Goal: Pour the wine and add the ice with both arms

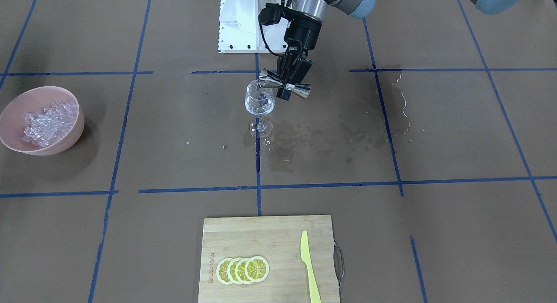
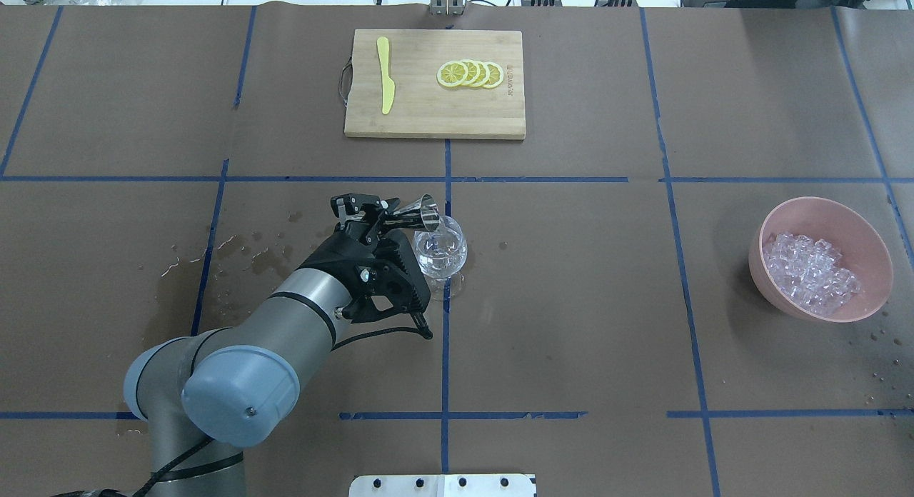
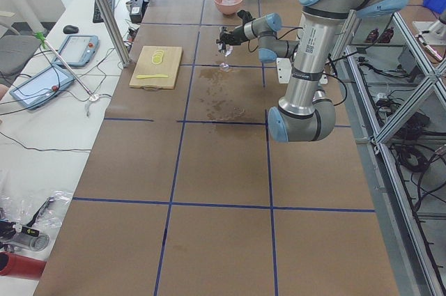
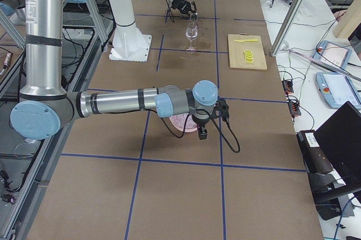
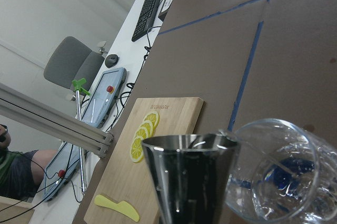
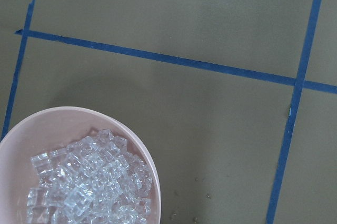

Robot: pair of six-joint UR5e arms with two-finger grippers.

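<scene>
The left arm and right arm are silver-grey tubes with light-blue joint caps and thin black seam rings. Black cables loop at their black wrists; the left's bears white lettering.

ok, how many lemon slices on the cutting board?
4 lemon slices, overlapping in a single row on the wooden cutting board, the board's end away from the yellow knife. Each one shows in part; none appears hidden.

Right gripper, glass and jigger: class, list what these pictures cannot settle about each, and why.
Right gripper: seen only in the exterior right view, small; open or shut unclear.
Glass: clear; liquid level unreadable in every view.
Jigger: inside dark in left wrist view; contents unclear.
</scene>
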